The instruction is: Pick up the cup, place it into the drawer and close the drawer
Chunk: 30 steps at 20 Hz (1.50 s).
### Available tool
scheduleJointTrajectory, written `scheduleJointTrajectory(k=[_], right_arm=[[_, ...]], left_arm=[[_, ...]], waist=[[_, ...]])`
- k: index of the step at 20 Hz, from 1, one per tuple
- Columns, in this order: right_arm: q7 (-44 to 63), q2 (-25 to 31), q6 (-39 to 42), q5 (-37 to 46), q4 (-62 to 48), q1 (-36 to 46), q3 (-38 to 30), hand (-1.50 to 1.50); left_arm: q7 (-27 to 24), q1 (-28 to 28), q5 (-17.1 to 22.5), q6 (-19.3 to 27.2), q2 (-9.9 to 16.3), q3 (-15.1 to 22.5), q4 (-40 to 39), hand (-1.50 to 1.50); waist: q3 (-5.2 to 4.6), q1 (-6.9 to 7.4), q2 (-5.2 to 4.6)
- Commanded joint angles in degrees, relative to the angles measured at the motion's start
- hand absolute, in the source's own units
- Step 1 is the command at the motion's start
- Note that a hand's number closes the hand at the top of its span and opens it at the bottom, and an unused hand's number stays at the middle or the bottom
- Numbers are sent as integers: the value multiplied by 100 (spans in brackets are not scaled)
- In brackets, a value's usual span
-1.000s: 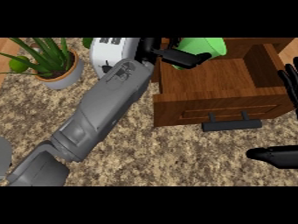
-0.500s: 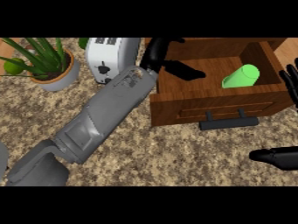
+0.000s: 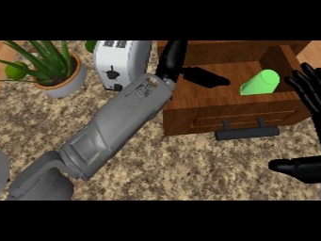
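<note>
Inside the drawer: the green cup (image 3: 260, 82) lies tipped on its side at the right of the compartment, close to the right wall, nothing touching it.
Drawer: the wooden drawer (image 3: 228, 110) stands pulled open, its front panel toward the lower edge of the view, with a dark handle (image 3: 247, 132) on that panel.
Left hand: the left hand (image 3: 183, 68) hangs over the drawer's left rear part, at about 9 o'clock from the cup and well apart from it. Fingers straight and held together, pointing up the view; thumb stretched sideways toward the cup. It holds nothing.
Left forearm: the grey forearm (image 3: 114, 132) runs from the lower left corner up to the drawer's left edge.
Right hand: the right hand (image 3: 320, 113) shows at the right edge, at about 4 o'clock from the cup, fingers spread and upright, thumb out to the left lower down, starting to move left toward the drawer.
Toaster: a white toaster (image 3: 119, 62) stands just left of the drawer.
Plant: a potted plant (image 3: 52, 70) stands at 9 o'clock from the toaster.
Counter: a speckled counter top (image 3: 190, 169).
</note>
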<state>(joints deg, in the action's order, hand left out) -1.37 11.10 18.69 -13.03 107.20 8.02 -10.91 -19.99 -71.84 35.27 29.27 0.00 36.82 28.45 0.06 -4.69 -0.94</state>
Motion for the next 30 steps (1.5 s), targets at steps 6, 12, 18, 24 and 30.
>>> scheduleJointTrajectory(k=[6,12,18,24,30], right_arm=[[72,767,737,235,458,-312,6,150],[124,672,693,1117,946,-823,489,150],[396,653,393,2080,1057,-782,782,150],[-9,366,-156,3319,353,-524,1329,150],[-515,538,-605,4701,-617,-227,1935,150]], left_arm=[[-262,-42,290,80,0,-359,403,-150],[381,-29,332,-152,609,-807,1042,-150],[588,690,260,-316,1192,-991,1722,-150],[675,1676,282,-487,1888,-1228,2969,-150],[454,2838,278,-665,2183,-1246,3803,-150]], waist=[[-6,338,92],[-8,490,130],[-8,526,124],[-7,602,113],[-9,712,100]])
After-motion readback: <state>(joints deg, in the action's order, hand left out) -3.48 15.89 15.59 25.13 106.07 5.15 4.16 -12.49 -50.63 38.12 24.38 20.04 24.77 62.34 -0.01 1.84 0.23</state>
